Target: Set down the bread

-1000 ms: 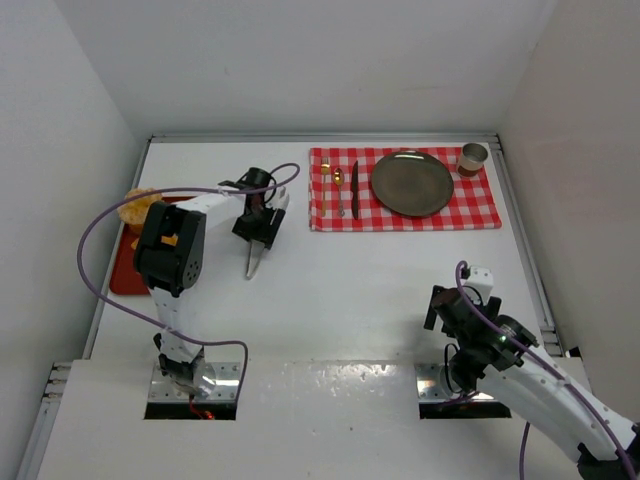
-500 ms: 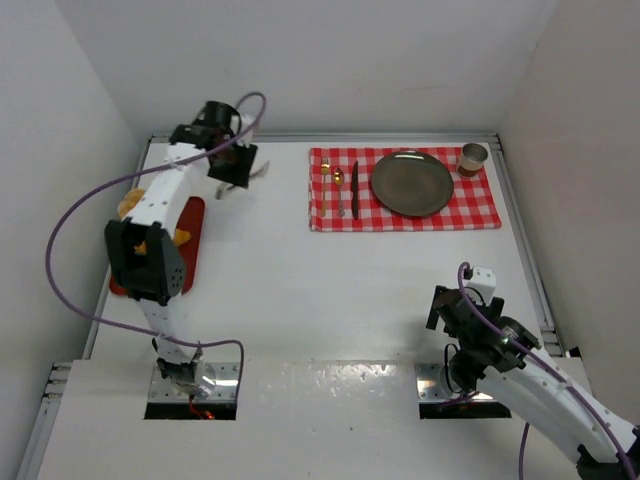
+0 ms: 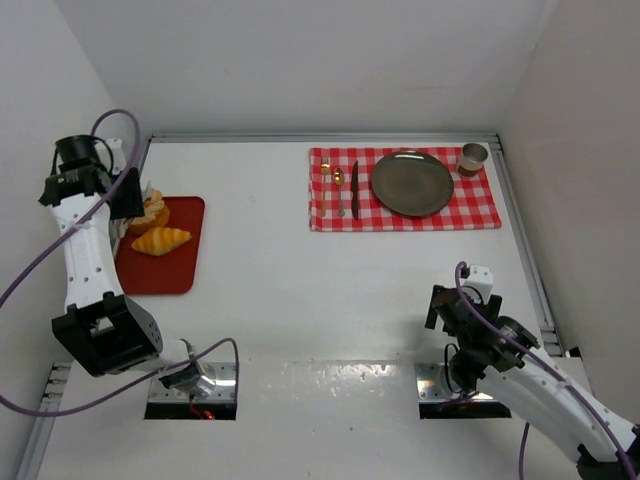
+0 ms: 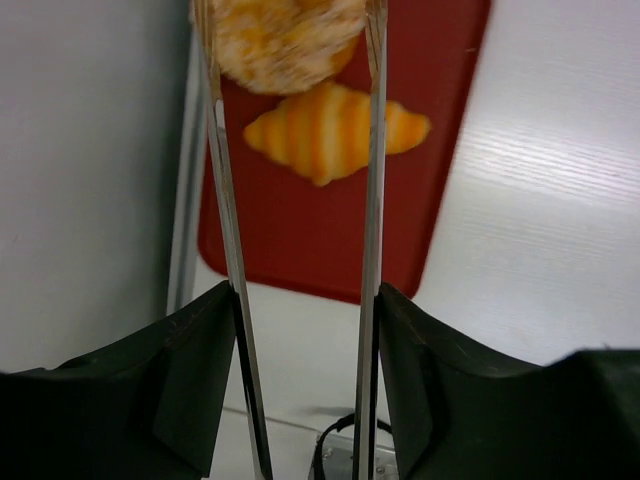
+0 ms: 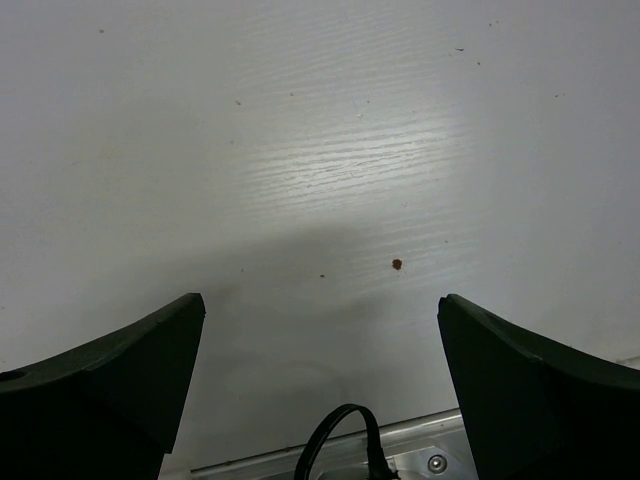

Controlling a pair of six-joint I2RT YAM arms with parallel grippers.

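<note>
left claw (image 4: 288, 15) straddles bun (image 4: 285, 45) (croissant (image 4: 335, 130) just beside).

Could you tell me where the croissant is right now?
In the top view the croissant lies on the red tray at the left edge of the table, just on the near side of the round bun.

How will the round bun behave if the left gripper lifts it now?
Probably light and soft: the bun looks crumbly, so the thin fingers pinching its sides could dent it. Being round, it offers those narrow fingers little contact, so it may pivot or slip. Dropped, it might roll on the red tray toward the croissant.
</note>
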